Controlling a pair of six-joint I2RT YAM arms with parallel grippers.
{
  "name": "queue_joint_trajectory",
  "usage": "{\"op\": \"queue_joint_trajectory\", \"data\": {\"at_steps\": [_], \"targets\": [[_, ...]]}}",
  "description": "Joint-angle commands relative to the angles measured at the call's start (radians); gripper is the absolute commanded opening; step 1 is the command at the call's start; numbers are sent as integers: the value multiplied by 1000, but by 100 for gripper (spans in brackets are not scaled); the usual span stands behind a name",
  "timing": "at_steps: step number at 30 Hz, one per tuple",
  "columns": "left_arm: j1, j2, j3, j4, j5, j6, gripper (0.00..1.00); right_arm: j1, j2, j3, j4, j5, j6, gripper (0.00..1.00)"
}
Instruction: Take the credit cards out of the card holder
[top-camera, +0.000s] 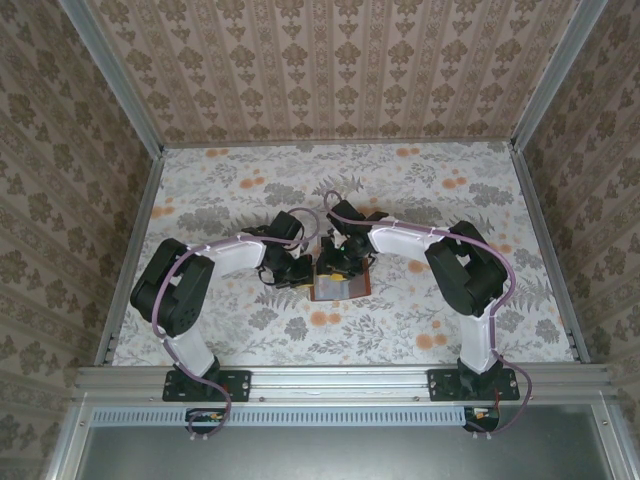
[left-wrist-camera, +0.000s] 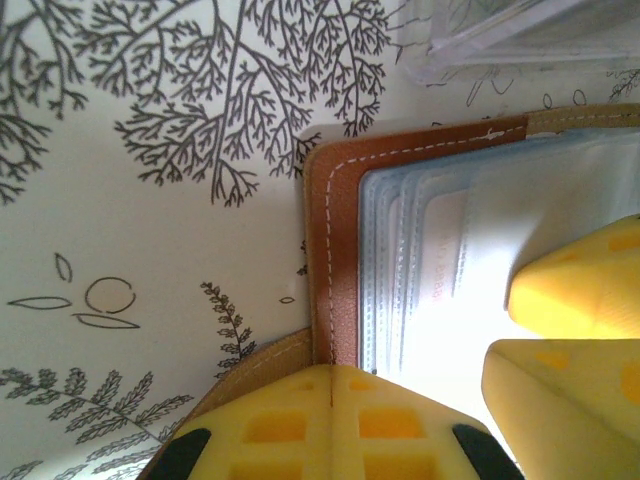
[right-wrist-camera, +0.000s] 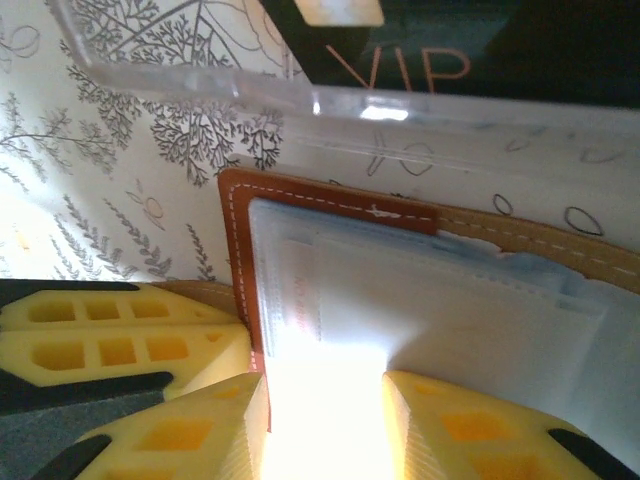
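The reddish-brown card holder (top-camera: 340, 288) lies open on the table between the two arms, its grey-blue pockets (right-wrist-camera: 450, 310) facing up. A pinkish credit card (right-wrist-camera: 300, 295) sits tucked in a pocket (left-wrist-camera: 435, 275). My left gripper (left-wrist-camera: 332, 374) is shut, its tips pressing on the holder's brown edge (left-wrist-camera: 340, 200); it reaches in from the left (top-camera: 300, 270). My right gripper (right-wrist-camera: 325, 400) stands over the pockets with its fingers apart, and glare hides the gap between them. Its fingers (left-wrist-camera: 580, 290) are also seen from the left wrist.
A clear plastic tray (right-wrist-camera: 200, 85) sits just beyond the holder, its rim almost touching it, with a dark card printed VIP (right-wrist-camera: 400, 60) inside. Patterned walls close the table on three sides (top-camera: 330, 70).
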Motion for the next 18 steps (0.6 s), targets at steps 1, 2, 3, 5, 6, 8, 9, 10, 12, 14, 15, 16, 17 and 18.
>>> {"op": "queue_joint_trajectory", "data": {"at_steps": [1, 2, 3, 5, 6, 8, 9, 10, 12, 14, 15, 16, 17, 18], "targets": [[6, -6, -25, -29, -27, 14, 0, 12, 0, 24, -153, 125, -35, 40], [6, -7, -24, -30, -27, 12, 0, 14, -3, 30, -165, 137, -38, 41], [6, -8, -23, -31, -29, 15, 0, 17, -5, 38, -180, 154, -46, 42], [6, -9, -21, -34, -33, 15, 0, 23, -7, 56, -215, 194, -60, 44], [6, -9, -19, -36, -35, 15, 0, 25, -7, 67, -237, 214, -70, 44], [6, -12, -17, -40, -38, 17, 0, 30, -6, 87, -278, 256, -85, 45], [6, -12, -16, -43, -40, 18, 0, 32, -7, 97, -297, 276, -92, 45], [6, -14, -14, -47, -41, 18, 0, 35, -11, 103, -314, 293, -98, 46], [6, -16, -11, -50, -42, 20, 0, 37, -20, 114, -340, 330, -106, 46], [6, -14, -11, -50, -42, 22, 0, 38, -33, 121, -356, 354, -111, 47], [6, -14, -11, -50, -42, 19, 0, 38, -41, 122, -362, 364, -114, 46], [6, -13, -10, -49, -40, 19, 0, 39, -46, 122, -368, 374, -116, 46], [6, -12, -10, -49, -39, 20, 0, 39, -50, 122, -373, 377, -118, 46], [6, -12, -9, -48, -39, 20, 0, 39, -54, 123, -376, 379, -120, 46]]}}
